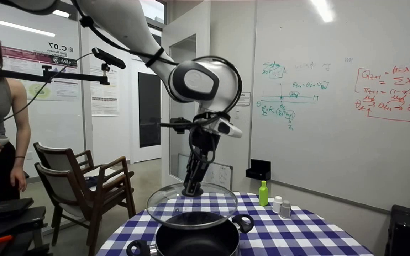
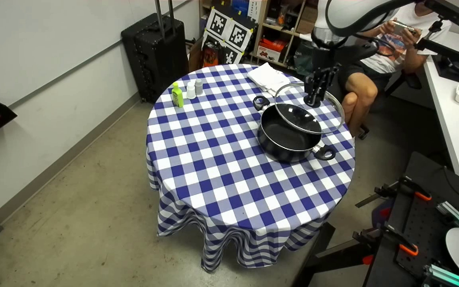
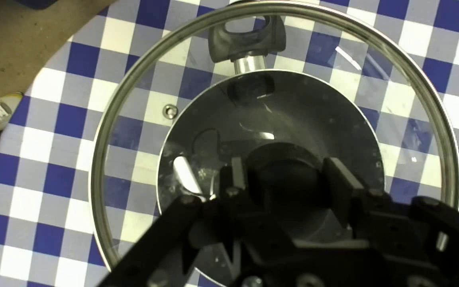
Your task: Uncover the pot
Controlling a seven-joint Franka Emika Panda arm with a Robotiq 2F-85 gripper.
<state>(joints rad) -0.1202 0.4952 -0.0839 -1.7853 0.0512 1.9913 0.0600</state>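
Wrist view: the desk [image 3: 44, 143] carries the pot [image 2: 283, 137], probably set near the edge for my reach. Its glass lid [image 3: 269, 119] hangs above it, my 2 jaws clamped on the knob [image 3: 285, 167], likely because smooth glass gives no hold.

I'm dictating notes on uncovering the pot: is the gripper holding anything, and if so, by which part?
Yes: the gripper holds the glass lid by its dark centre knob, above the pot.

Your end effector [image 3: 287, 174] and pot [image 2: 282, 136] are black; you see a blue-and-white checked tabletop [image 2: 221, 159], lime-green bottle [image 1: 263, 195], white shaker [image 1: 277, 205], grey shaker [image 1: 285, 210].
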